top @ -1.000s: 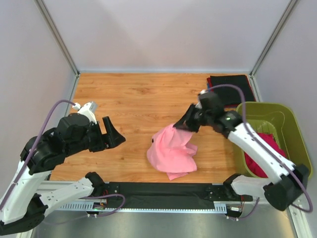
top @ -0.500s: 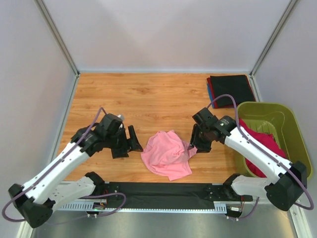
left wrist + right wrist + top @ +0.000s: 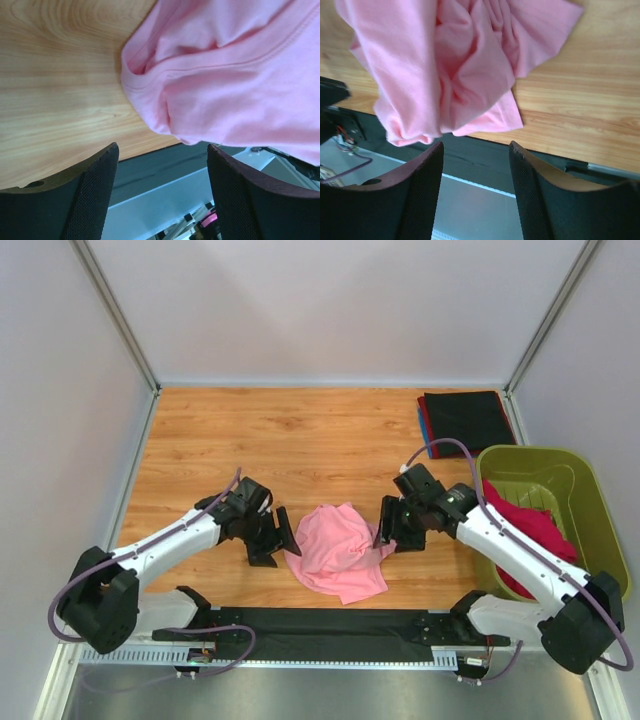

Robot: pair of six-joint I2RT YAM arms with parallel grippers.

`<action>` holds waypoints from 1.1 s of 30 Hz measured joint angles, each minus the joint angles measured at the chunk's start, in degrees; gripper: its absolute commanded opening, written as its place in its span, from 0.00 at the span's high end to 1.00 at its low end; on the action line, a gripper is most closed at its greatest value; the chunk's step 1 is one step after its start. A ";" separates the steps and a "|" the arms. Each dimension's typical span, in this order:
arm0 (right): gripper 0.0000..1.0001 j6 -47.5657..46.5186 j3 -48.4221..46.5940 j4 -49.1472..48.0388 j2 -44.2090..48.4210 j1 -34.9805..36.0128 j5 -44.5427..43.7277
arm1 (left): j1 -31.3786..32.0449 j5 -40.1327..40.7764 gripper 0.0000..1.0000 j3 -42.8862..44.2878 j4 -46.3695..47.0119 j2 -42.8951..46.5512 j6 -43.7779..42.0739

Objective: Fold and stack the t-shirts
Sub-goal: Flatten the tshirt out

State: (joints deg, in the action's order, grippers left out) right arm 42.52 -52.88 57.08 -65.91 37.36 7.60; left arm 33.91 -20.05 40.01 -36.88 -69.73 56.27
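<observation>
A light pink t-shirt [image 3: 338, 552] lies crumpled on the wooden table near the front edge; it also shows in the left wrist view [image 3: 235, 80] and the right wrist view [image 3: 450, 70]. My left gripper [image 3: 277, 537] is open and empty just left of the shirt. My right gripper [image 3: 385, 532] is open and empty just right of it. A magenta-red t-shirt [image 3: 528, 530] lies inside the olive-green tub [image 3: 580, 480]. Folded shirts, black on top [image 3: 464, 420], are stacked at the back right.
The tub stands at the right edge of the table. A black strip [image 3: 330, 625] runs along the table's front edge, with the arm bases below it. Grey walls enclose the back and sides.
My right gripper lowered the pink shirt onto the table and let go of it. My left arm came down and right, stopping beside the shirt's left edge.
</observation>
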 measured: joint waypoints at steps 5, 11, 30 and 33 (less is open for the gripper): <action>0.41 -3.69 -6.60 -3.56 -5.68 -5.01 3.58 | 0.00 0.31 0.25 -3.76 4.24 -3.19 0.00; 0.38 -9.66 -21.18 -10.08 -23.63 -7.10 7.02 | 0.00 1.36 0.28 -4.07 7.63 -8.33 -0.28; 1.00 -14.45 -25.79 -16.13 -42.07 -8.39 20.15 | -0.04 2.69 1.00 12.00 3.10 -16.48 -6.99; 1.00 -14.34 -27.96 -14.86 -42.03 -9.55 18.95 | -0.04 4.70 1.00 20.28 -1.57 -16.48 -9.68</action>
State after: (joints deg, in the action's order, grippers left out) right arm 28.18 -80.84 42.22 -107.94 27.81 26.55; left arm 33.87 -15.35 60.29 -38.46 -86.21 46.59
